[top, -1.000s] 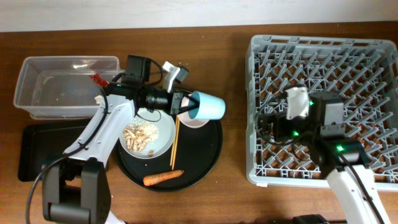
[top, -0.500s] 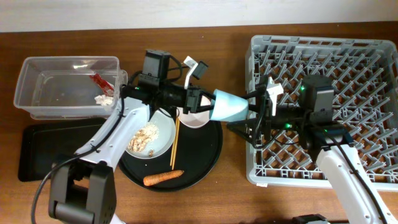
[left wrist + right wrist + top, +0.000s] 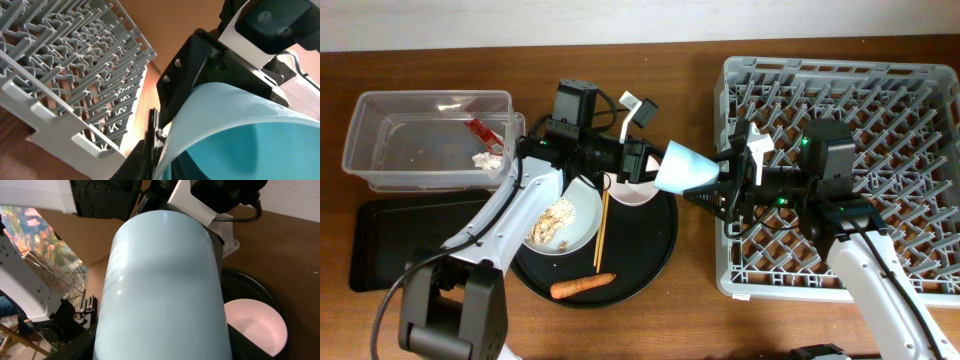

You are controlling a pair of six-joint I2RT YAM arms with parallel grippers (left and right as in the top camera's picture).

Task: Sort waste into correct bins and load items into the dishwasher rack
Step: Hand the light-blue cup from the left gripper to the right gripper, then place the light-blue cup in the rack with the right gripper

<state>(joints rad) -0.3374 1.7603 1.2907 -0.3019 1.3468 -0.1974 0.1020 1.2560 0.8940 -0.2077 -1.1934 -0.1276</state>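
Observation:
The light-blue cup [image 3: 685, 168] hangs on its side in the air between the round black tray and the dishwasher rack [image 3: 880, 100]. My left gripper [image 3: 645, 165] is shut on its rim. My right gripper [image 3: 728, 185] straddles its base end, fingers against both sides; the cup fills the right wrist view [image 3: 165, 280]. The pink bowl [image 3: 632, 190] stands below on the tray. The plate [image 3: 585, 205] holds beige food scraps [image 3: 548, 222]. The chopsticks [image 3: 603, 230] and the carrot [image 3: 582, 288] lie on the tray. The red wrapper [image 3: 483, 131] and the tissue wad [image 3: 488, 158] lie in the clear tub [image 3: 380, 120].
The shallow black tray [image 3: 380, 250] sits in front of the tub at the left. The round black tray [image 3: 650, 270] is mid-table. The rack also shows in the left wrist view [image 3: 75, 75], close to the cup.
My left gripper carried the light-blue cup right, off the tray toward the rack. My right gripper swung left from over the rack to meet it and now straddles the cup's base.

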